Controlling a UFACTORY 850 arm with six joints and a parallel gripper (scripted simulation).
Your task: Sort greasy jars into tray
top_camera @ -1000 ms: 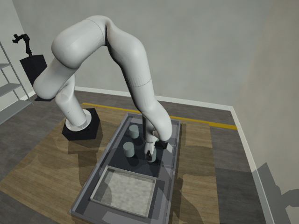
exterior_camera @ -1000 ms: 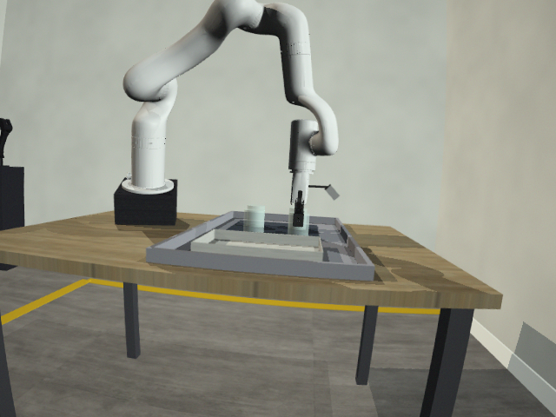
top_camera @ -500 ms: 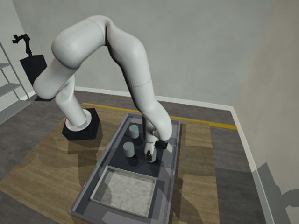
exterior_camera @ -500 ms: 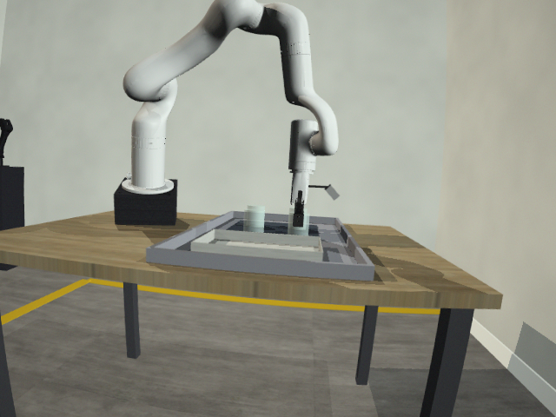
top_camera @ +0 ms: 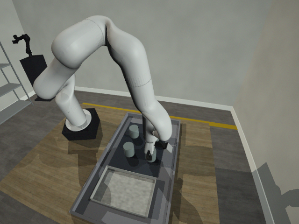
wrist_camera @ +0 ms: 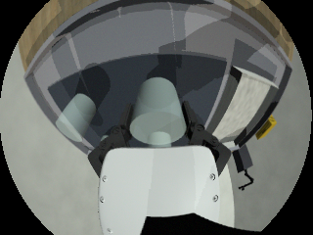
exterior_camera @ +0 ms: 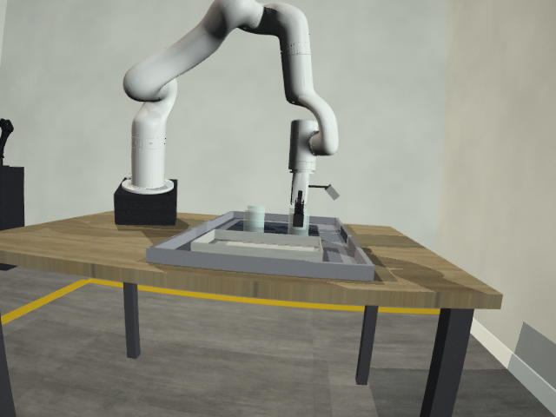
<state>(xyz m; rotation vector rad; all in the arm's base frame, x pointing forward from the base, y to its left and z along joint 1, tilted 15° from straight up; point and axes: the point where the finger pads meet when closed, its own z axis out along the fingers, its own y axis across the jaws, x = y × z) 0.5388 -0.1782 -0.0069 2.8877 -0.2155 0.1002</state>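
Note:
My gripper (top_camera: 148, 156) (exterior_camera: 298, 220) (wrist_camera: 157, 109) points down and is open, its fingers on both sides of the front right jar (top_camera: 153, 157) (wrist_camera: 157, 95), with little room beside the glass. That jar stands on the dark mat (top_camera: 142, 168) (wrist_camera: 205, 73). The front left jar (top_camera: 129, 149) (exterior_camera: 254, 220) and the back left jar (top_camera: 133, 131) stand mouth down on the mat. The back right jar (top_camera: 157, 139) (wrist_camera: 76, 117) is mostly hidden by the arm in the top view. The pale tray (top_camera: 127, 192) (exterior_camera: 269, 252) (wrist_camera: 246, 100) holds no jar. Grease cannot be seen.
A raised grey rim (top_camera: 90, 178) (exterior_camera: 260, 265) surrounds the steel top, the mat and the tray. The tray lies beside the mat's near edge. The wrist camera (top_camera: 169, 147) (exterior_camera: 332, 192) sticks out from the gripper. The arm's base (top_camera: 81, 127) (exterior_camera: 146, 204) is to the left.

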